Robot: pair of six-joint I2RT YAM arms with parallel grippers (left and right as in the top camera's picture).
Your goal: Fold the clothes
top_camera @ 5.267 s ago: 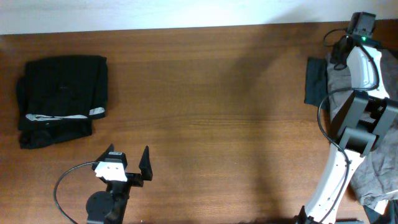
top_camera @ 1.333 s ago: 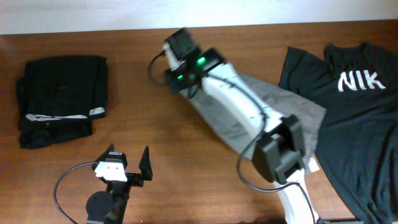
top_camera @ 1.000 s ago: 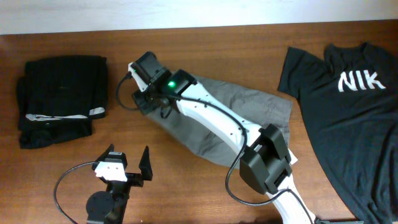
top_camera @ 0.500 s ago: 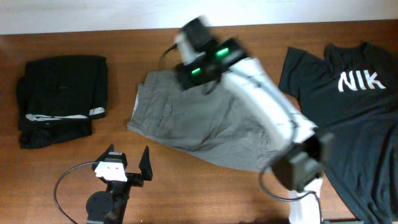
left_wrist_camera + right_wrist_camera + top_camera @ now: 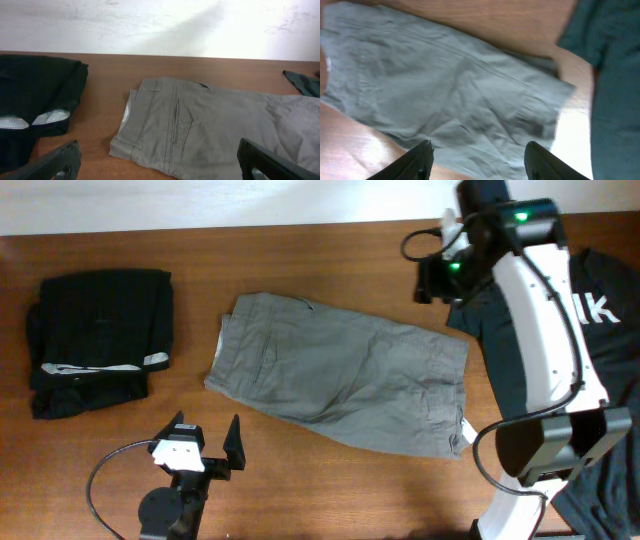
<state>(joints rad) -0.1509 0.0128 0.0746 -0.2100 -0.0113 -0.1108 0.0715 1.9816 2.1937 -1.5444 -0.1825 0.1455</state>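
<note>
The shorts (image 5: 340, 385) lie flat in the middle of the tabletop (image 5: 350, 260), waistband leftward, with the right gripper (image 5: 480, 162) part open and left gripper (image 5: 207, 435) wide open, both empty, so a neat fold probably needs each to pinch an edge corner and carry it across evenly.

Shorts: grey-khaki woven shorts (image 5: 340, 385) lie flat mid-table, waistband to the left.
Left gripper: black two-finger left gripper (image 5: 207, 428), fingers apart, clear of the shorts.
Right gripper: dark right gripper (image 5: 432, 278) near the shorts' far right corner.
Left edge: folded black garment (image 5: 98, 340).
Right edge: black T-shirt with white lettering (image 5: 610, 330).
</note>
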